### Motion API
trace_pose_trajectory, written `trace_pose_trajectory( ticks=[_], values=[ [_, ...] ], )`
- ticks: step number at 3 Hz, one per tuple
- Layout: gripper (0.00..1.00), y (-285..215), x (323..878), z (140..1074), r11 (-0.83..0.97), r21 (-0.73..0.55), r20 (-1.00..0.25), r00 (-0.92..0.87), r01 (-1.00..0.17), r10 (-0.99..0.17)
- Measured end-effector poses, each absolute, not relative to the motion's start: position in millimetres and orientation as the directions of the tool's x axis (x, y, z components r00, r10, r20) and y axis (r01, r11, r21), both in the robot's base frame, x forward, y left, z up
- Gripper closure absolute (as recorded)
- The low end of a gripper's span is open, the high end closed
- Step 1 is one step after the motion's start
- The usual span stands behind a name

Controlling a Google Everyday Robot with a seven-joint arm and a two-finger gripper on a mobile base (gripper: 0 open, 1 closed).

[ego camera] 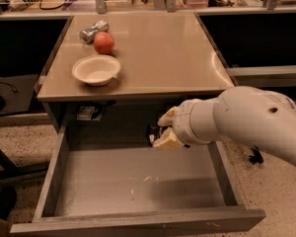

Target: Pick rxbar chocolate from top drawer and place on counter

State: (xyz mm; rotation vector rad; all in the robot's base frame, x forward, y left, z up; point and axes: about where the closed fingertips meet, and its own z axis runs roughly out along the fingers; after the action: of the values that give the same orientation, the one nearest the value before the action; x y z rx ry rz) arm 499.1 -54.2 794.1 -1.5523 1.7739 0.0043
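Note:
The top drawer stands pulled out below the counter. My gripper is inside the drawer at its back, right of the middle, held above the floor. Its two cream fingers point left and are closed on a small dark thing with a bit of white, the rxbar chocolate. Most of the bar is hidden by the fingers and by shadow. My white arm comes in from the right, over the drawer's right wall.
On the counter's left part stand a white bowl, a red apple and a lying silver can. A small pale packet lies at the drawer's back left. Dark chair parts stand on the floor at left.

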Motion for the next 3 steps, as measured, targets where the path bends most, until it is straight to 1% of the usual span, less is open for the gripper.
trace_pose_trajectory(
  ticks=[1,2,3],
  values=[
    [1.0,-66,534,838,0.284,-0.544,-0.526,0.057,-0.79,-0.849],
    [1.0,-92,576,870,0.324,-0.609,-0.534,0.072,-0.724,-0.842],
    [1.0,-119,617,870,0.361,-0.612,-0.561,0.064,-0.703,-0.825]
  ],
)
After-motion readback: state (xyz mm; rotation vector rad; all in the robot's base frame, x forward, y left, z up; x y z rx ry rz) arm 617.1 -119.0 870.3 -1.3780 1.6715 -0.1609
